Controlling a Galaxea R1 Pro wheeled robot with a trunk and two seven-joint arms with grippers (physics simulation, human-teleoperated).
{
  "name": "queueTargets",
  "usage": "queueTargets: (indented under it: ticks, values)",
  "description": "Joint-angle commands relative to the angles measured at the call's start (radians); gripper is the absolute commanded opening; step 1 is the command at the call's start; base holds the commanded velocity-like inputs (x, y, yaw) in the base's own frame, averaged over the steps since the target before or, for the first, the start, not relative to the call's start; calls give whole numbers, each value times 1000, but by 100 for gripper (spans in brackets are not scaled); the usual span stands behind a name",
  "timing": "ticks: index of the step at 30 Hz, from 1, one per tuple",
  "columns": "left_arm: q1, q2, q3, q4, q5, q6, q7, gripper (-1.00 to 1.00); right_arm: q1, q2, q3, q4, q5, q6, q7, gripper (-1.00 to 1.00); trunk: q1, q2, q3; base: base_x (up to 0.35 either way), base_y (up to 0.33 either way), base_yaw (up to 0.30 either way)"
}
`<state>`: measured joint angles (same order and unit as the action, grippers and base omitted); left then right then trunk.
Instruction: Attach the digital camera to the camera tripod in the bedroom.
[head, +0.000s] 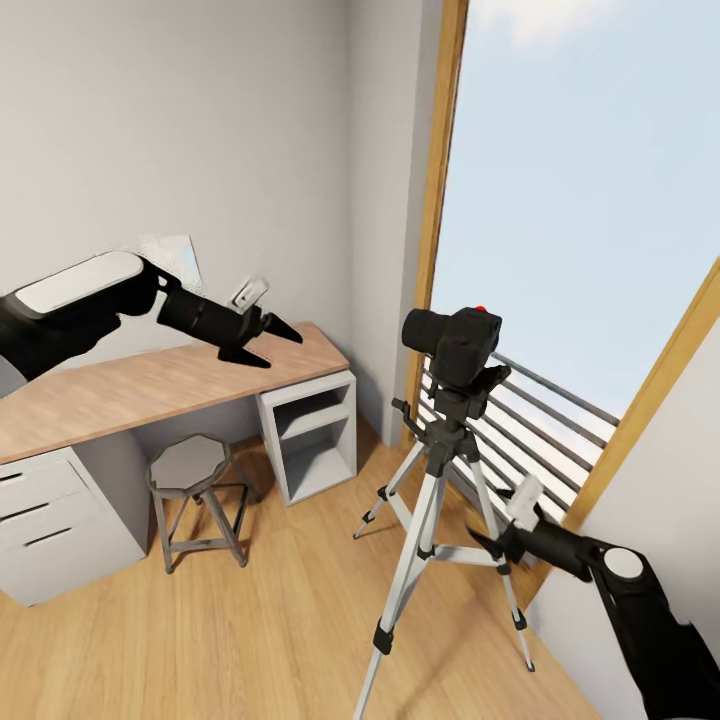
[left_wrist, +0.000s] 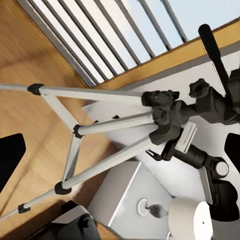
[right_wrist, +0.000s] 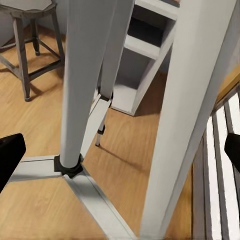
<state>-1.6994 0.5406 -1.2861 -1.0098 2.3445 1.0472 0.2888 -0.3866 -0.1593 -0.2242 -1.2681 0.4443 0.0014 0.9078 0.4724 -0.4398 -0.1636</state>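
Stood in the bedroom corner by the tall wood-framed window (head: 560, 200), on light plank floor (head: 290, 620). Digital camera (head: 455, 345) sat upright on the black head of the camera tripod (head: 430, 510), lens turned toward the desk side, red button on top. Tripod legs splayed on the floor between the wood-topped surface (head: 150, 385) and the window railing (head: 520, 440).

Left arm stretched out level above the surface, forearm pointing toward the tripod, left gripper (head: 265, 345) spread open and holding nothing, well apart from the camera. Seen through the left wrist view: the tripod (left_wrist: 100, 130) with its black hub and handle, and the right arm's white and black links beyond it.

Right arm reached up from low at the right, elbow bent, right gripper (head: 490, 543) open and empty, just beside the tripod's rear leg, below the camera. Through the right wrist view: silver legs (right_wrist: 85, 80) close up, black fingertips (right_wrist: 10, 150) wide at both edges, nothing between them but the legs beyond.

Small grey octagonal stool (head: 195, 475) tucked under the surface, beside the drawer unit (head: 50, 520) and an open grey shelf (head: 315, 435).
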Motion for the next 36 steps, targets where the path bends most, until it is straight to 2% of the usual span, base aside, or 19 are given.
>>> queueTargets:
  ticks: [1, 6, 14, 15, 20, 23, 26, 27, 28, 32, 34, 35, 36]
  values:
    - [9, 4, -3, 0, 12, 0, 8, 100, 4, -1, -2, -1, 6, 1, 5, 100, 1, -2, -2, 0, 0, 0]
    - [94, 13, 0, 1, 12, 0, 23, 100, 52, -5, -17, 2, 8, 3, 0, 100, 1, -2, -2, 0, 0, 0]
    - [142, 15, -2, 2, 12, -21, 55, 100, 88, -6, -34, 0, 11, 1, 1, 100, 1, -2, -2, 0, 0, 0]
    - [166, 16, -2, 2, 12, -29, 69, 100, 117, -6, -41, -1, 11, 1, 1, 100, 1, -2, -2, 0, 0, 0]
    - [206, 20, 0, 1, 12, -34, 76, 100, 156, -6, -44, 1, 12, -2, 0, 100, 1, -2, -2, 0, 0, 0]
    - [251, 29, 0, 1, 12, -69, 77, 100, 194, -4, -45, 2, 14, -6, -2, 100, 1, -2, -2, 0, 0, 0]
    - [290, 35, -1, 0, -23, -101, 78, 100, 210, -5, -46, 8, 14, -8, -2, 100, 1, -2, -2, 0, 0, 0]
    - [324, 37, -1, 0, -40, -112, 78, 100, 216, -5, -46, 18, 14, -6, -3, 100, 1, -2, -2, 0, 0, 0]
    - [337, 37, -1, 0, -43, -115, 78, 100, 217, -5, -46, 25, 14, -5, -3, 100, 1, -2, -2, 0, 0, 0]
    - [461, 38, -3, -1, -72, -167, 77, 100, 221, -3, -50, 122, 14, -4, -36, 100, 1, -2, -2, 0, 0, 0]
    - [529, 38, -3, -1, -109, -205, 76, 100, 221, 0, -51, 168, 14, -1, -65, 100, 1, -2, -2, 0, 0, 0]
    - [603, 35, -3, -1, -152, -244, 74, 100, 221, 2, -52, 216, 14, 2, -96, 100, 1, -2, -2, 0, 0, 0]
    - [641, 34, -3, -1, -171, -263, 73, 100, 221, 3, -52, 241, 14, 3, -112, 100, 1, -2, -2, 0, 0, 0]
